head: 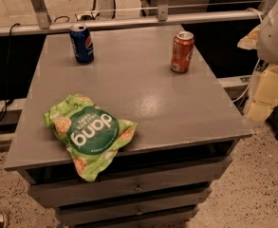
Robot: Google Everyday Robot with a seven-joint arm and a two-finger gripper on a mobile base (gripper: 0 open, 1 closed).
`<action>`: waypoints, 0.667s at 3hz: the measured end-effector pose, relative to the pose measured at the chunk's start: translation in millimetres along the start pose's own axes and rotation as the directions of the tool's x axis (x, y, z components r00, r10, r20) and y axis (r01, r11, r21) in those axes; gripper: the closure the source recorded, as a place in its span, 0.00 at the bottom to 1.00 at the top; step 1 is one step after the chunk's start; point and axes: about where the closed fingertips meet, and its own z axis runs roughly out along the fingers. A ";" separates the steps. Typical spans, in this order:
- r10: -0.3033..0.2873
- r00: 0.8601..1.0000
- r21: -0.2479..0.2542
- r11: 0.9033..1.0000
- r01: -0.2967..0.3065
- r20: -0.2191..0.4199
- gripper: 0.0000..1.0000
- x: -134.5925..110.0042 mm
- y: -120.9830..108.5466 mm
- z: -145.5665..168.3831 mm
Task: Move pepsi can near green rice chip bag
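The pepsi can, dark blue with a silver top, stands upright at the back left of the grey table top. The green rice chip bag, crinkled with white "dang" lettering, lies at the front left and hangs a little over the table's front edge. My gripper is at the far right of the view, beyond the table's right edge, below the white arm housing. It is far from both the can and the bag and holds nothing that I can see.
An orange-red soda can stands upright at the back right of the table. Drawers sit below the table top. A metal rail runs behind the table. A speckled floor lies to the right.
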 end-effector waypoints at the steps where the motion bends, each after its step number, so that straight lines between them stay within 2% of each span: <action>1: 0.000 1.000 0.000 1.000 0.000 0.000 0.00 0.0 0.0 0.0; 2: -0.027 0.998 0.002 1.000 0.027 0.057 0.00 -25.8 -17.1 21.5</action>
